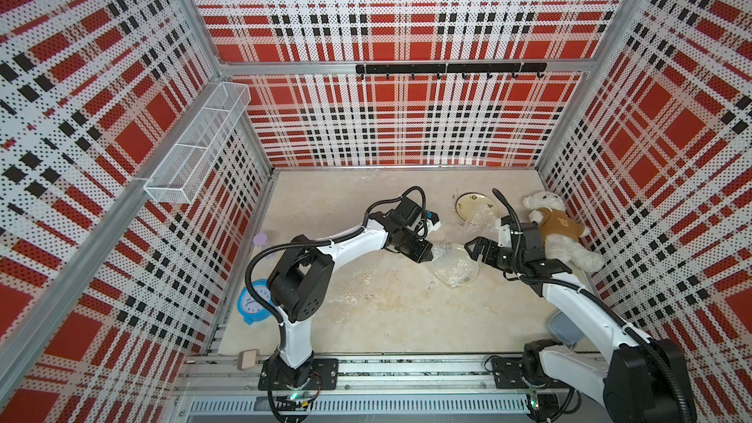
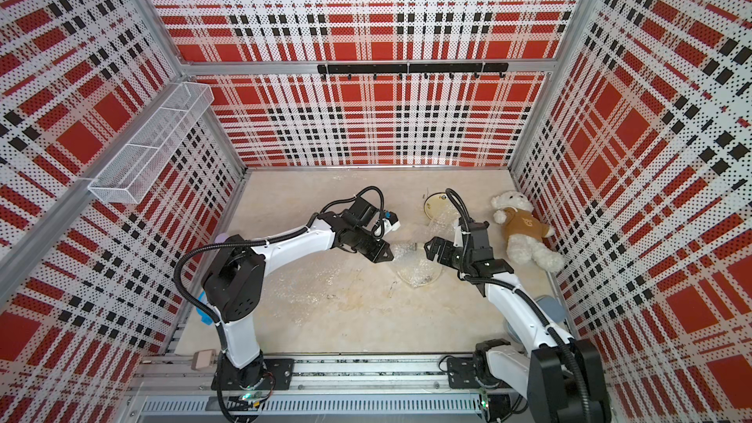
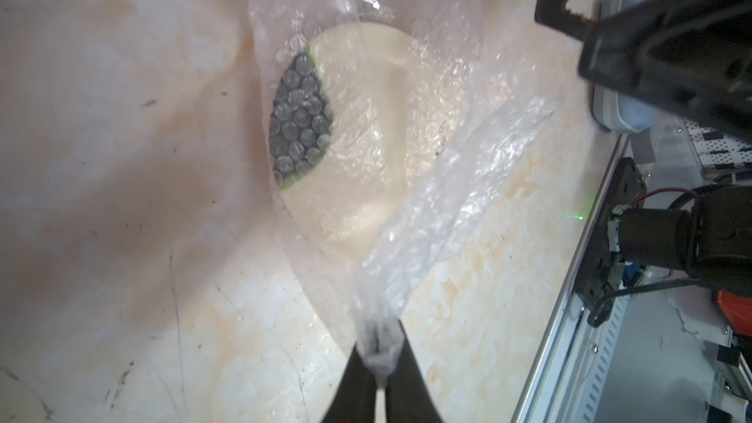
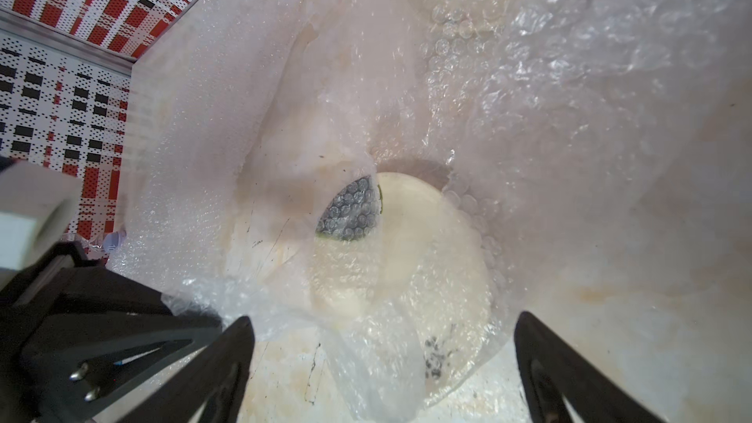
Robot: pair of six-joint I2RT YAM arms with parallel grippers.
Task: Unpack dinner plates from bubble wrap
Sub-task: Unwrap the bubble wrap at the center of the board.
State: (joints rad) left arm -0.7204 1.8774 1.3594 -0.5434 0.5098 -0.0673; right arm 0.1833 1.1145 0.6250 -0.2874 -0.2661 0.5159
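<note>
At the tips of my left gripper [image 3: 380,343], a twisted tail of bubble wrap [image 3: 411,229] is pinched; the jaws stand almost shut on it. From that pinch the sheet runs taut to the plate [image 3: 366,124], which lies flat on the table [image 3: 101,156] with the wrap draped over it. A dark patch with a green edge [image 3: 301,115] shows through the bubbles.

My right gripper [image 4: 382,327] has its jaws at full spread and holds nothing. It is poised at the wrapped plate's [image 4: 407,246] rim, opposite the left gripper. Both top views confirm this: left gripper [image 1: 427,255] and right gripper [image 1: 471,251] flank the plate [image 1: 457,272] near the table's middle.

Handling, in my judgement:
- **Bubble wrap:** it is light, soft and slick. It bunches readily, so a gathered corner or free edge is the right hold.
- **Plate:** it is stiff, heavier, glazed and breakable, and likely to slide inside the film.
- **Risk:** pulling the wrap alone may drag or tip the plate.
- **Hold for the plate:** take it by the rim, jaws straddling the edge, or press it flat while the sheet is drawn off.

Farther back, a second plate [image 1: 474,202] with a dark rim lies partly bare, with a crumpled piece of wrap [image 1: 482,217] over its near edge. A teddy bear [image 1: 557,233] lies near the right wall.
</note>
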